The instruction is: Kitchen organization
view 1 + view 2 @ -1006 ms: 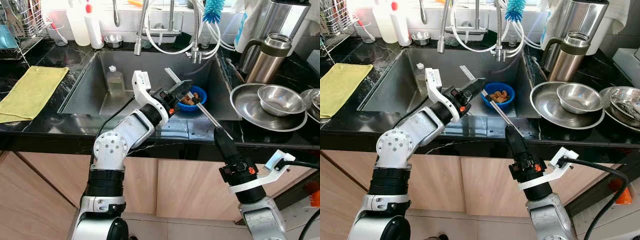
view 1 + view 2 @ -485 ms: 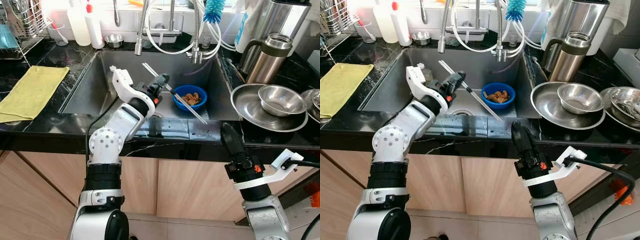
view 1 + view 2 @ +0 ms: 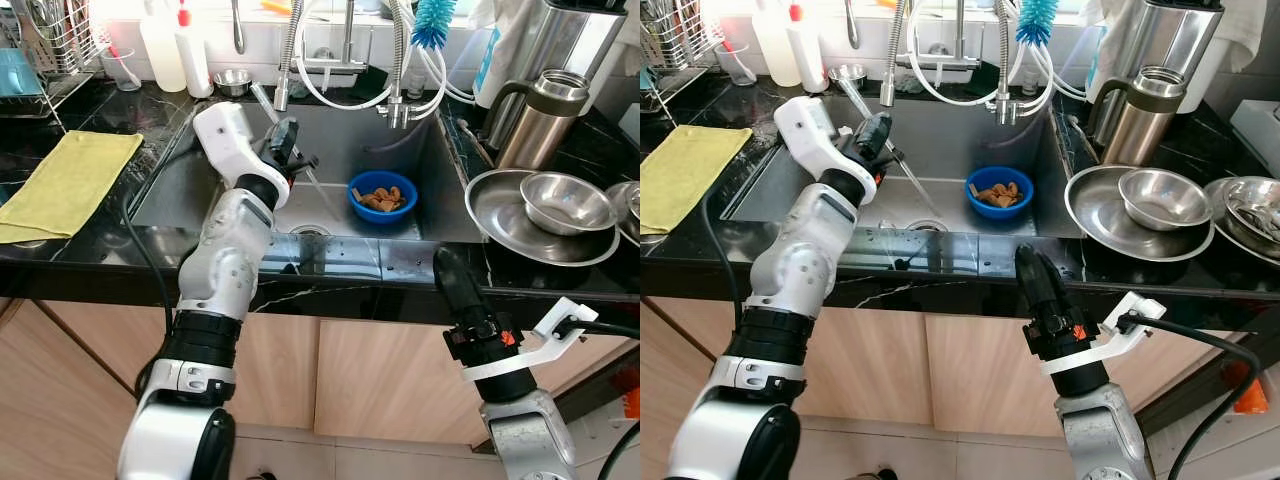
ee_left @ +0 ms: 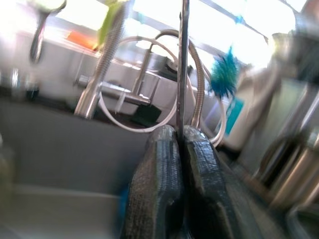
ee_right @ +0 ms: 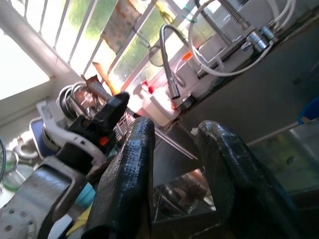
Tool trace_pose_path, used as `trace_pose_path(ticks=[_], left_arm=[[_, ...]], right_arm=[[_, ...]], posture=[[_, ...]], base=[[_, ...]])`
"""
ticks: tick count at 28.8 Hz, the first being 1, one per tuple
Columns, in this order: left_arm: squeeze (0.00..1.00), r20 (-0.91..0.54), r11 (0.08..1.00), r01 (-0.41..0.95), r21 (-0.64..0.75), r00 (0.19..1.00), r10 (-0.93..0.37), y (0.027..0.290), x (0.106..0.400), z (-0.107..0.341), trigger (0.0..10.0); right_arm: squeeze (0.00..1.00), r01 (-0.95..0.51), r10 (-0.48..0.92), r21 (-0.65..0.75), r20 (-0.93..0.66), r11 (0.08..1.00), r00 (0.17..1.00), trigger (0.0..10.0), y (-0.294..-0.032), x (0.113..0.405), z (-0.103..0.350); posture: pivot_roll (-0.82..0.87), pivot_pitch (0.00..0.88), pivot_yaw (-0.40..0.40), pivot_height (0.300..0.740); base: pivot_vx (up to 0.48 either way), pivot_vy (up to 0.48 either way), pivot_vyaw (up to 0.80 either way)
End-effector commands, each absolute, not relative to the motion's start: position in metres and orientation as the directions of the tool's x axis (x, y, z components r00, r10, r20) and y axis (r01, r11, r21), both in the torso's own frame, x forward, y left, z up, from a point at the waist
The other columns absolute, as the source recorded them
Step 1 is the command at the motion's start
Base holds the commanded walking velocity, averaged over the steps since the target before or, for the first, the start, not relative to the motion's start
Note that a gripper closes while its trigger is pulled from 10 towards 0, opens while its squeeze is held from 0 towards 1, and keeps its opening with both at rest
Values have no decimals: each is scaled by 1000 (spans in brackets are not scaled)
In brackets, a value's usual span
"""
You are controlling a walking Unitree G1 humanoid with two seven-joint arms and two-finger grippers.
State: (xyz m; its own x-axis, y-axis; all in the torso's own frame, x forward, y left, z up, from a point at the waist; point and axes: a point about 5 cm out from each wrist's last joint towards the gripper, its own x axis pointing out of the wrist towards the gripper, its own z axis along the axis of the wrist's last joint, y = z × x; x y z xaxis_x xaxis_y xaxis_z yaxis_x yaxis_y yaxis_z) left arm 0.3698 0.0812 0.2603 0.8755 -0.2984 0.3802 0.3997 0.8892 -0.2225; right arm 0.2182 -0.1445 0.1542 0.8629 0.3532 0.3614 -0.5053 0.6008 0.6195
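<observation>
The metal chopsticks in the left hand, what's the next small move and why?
Probably carry them on leftward toward the utensil rack at the counter's far left corner. The left hand is shut on the metal chopsticks, lifted above the sink, so nothing blocks that sweep. The right hand hangs open at the counter edge.

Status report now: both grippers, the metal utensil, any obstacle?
Left gripper shut on long metal utensil, above sink. Right gripper open, idle before counter. Faucet hoses close behind.
</observation>
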Motion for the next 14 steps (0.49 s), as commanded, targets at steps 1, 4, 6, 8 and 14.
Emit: trace_pose_path(ticks=[1,4,6,8,14], left_arm=[[0,434,909,416,-26,824,-365,71,372,264,10000],[0,438,919,382,96,813,-384,67,376,258,10000],[0,438,923,367,112,816,-378,66,378,255,10000],[0,437,933,340,115,826,-355,61,382,252,10000],[0,370,925,332,185,849,-378,41,390,235,10000]], right_arm=[[0,-515,363,597,366,615,857,10000,-144,213,158],[0,-514,366,586,362,626,857,10000,-144,211,158],[0,-515,368,582,360,630,857,10000,-144,210,158],[0,-514,371,575,356,636,857,10000,-143,209,157],[0,-516,376,562,354,647,857,10000,-142,208,159]], posture=[[43,77,4,740],[37,79,7,740],[37,80,6,740],[33,82,6,740],[20,86,9,740]], base=[[0,0,0],[0,0,0],[0,0,0],[0,0,0],[0,0,0]])
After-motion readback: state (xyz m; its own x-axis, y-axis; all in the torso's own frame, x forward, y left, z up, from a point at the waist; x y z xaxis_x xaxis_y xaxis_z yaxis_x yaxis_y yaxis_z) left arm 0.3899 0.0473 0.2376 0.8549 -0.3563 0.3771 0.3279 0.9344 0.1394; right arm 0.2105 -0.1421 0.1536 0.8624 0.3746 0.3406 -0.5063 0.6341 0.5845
